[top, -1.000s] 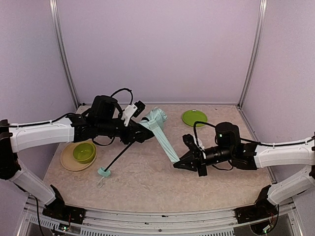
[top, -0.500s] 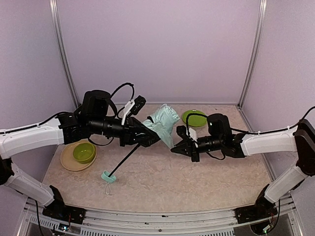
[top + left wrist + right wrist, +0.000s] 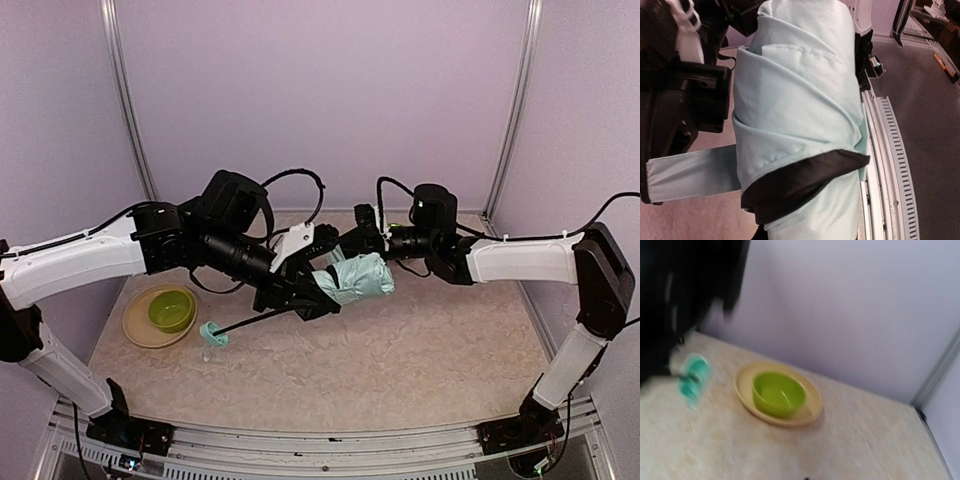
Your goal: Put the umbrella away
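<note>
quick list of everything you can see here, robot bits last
pale mint-green folding fabric umbrella: 1, mint with black lining, bundled, held mid-table
thin black umbrella shaft: 1, black, slanting down-left from the canopy
small mint handle: 1, mint, at the shaft's left end
lime-green round bowl: 1, green, on the plate
tan round plate: 1, tan, table's left side
beige speckled table: 1, beige
left gripper: 1, black, jaws closed on the umbrella
right gripper: 1, black, jaws shut on its strap

The pale mint-green folding umbrella point(image 3: 800, 100) is matt woven cloth with stitched seams and black lining; the round lime-green bowl point(image 3: 778, 394) looks smooth, glossy plastic.
</note>
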Controlling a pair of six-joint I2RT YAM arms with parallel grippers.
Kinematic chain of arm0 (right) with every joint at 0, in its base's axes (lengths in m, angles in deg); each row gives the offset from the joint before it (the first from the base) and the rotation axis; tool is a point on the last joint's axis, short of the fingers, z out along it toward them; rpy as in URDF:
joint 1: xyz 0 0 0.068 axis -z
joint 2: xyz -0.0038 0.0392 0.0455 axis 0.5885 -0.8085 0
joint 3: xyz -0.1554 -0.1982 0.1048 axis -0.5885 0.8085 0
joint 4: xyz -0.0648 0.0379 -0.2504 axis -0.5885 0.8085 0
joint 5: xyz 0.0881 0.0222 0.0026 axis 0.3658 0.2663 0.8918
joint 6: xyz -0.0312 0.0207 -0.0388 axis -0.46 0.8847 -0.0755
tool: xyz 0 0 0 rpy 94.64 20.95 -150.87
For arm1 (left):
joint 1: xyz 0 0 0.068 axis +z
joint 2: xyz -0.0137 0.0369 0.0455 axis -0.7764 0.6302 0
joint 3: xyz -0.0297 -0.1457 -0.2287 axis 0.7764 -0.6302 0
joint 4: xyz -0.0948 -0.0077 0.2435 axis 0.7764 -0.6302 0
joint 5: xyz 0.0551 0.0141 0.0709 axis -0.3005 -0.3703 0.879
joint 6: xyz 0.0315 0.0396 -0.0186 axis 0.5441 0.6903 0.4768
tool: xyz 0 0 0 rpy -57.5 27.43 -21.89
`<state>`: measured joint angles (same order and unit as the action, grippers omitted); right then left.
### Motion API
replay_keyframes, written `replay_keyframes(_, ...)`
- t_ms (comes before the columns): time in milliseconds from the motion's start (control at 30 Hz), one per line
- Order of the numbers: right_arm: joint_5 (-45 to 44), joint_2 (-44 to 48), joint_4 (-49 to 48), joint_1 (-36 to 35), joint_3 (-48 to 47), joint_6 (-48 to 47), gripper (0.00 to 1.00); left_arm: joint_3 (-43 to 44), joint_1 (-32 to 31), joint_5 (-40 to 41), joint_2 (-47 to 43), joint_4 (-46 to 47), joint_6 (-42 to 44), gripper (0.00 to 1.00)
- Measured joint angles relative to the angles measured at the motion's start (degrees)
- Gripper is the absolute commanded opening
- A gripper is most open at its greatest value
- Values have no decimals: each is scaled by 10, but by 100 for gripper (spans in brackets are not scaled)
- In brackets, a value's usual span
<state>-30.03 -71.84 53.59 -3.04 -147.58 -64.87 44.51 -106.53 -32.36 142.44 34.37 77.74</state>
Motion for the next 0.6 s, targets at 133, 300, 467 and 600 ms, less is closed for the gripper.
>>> replay_keyframes(133,32,-7,-25,-1,6,25,0,4,-30,66,47,-33,60,0)
replay_keyframes(300,22,0,-42,-9,68,55,0,-27,-49,113,75,-32,81,0)
replay_keyframes(467,-64,26,-111,-43,200,86,0,-50,-61,130,138,-26,83,0)
replay_keyframes(600,-133,8,-184,-63,302,148,0,-44,-70,120,224,-33,96,0)
